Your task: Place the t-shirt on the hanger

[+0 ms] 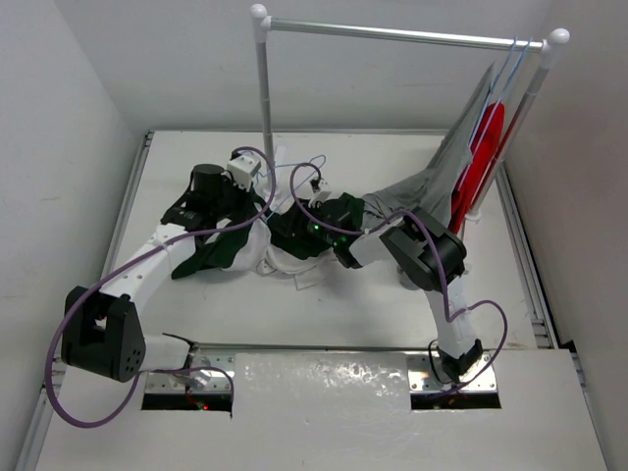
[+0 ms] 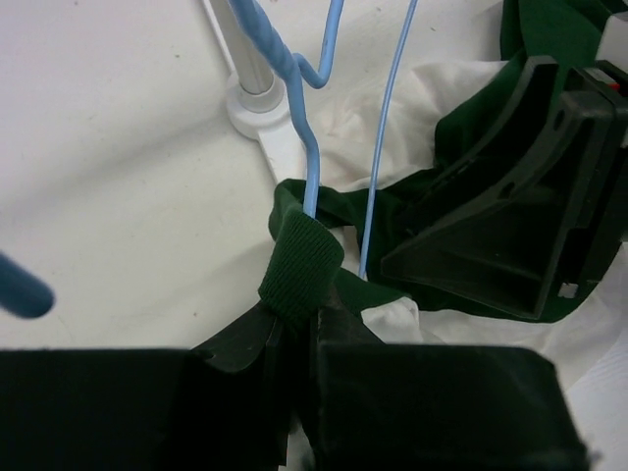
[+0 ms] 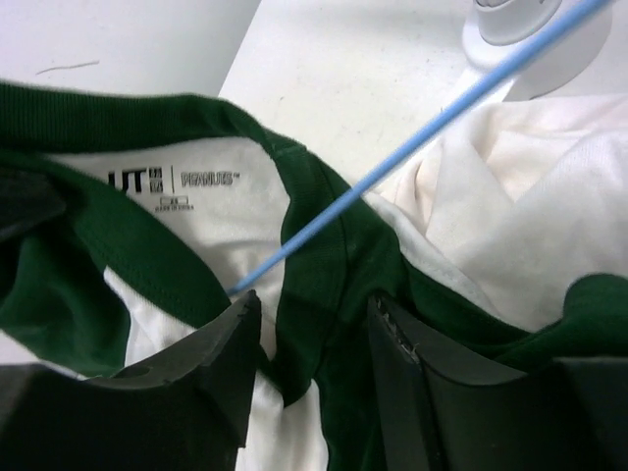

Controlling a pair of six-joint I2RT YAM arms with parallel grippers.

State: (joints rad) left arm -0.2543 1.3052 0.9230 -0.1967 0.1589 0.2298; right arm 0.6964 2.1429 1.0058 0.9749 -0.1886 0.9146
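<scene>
The t-shirt [image 1: 282, 261] lies crumpled mid-table below the rail post. My left gripper [image 2: 299, 314] is shut on its dark green collar band [image 2: 300, 267]. The pale-blue hanger [image 2: 312, 162] runs down into the neck opening just beyond the pinched band. In the right wrist view one hanger wire [image 3: 412, 147] crosses the collar [image 3: 324, 255] beside the neck label. My right gripper [image 3: 314, 334] is open, its jaws astride a fold of the green collar. In the top view the two grippers meet over the shirt, left [image 1: 263, 218] and right [image 1: 299, 231]; the hanger shows between them.
The white clothes rail [image 1: 263, 78] stands at the back; its base [image 2: 257, 103] is just beyond the shirt. A grey shirt [image 1: 432, 182] and a red shirt [image 1: 481, 157] hang on other hangers at the rail's right end. Walls close in on both sides.
</scene>
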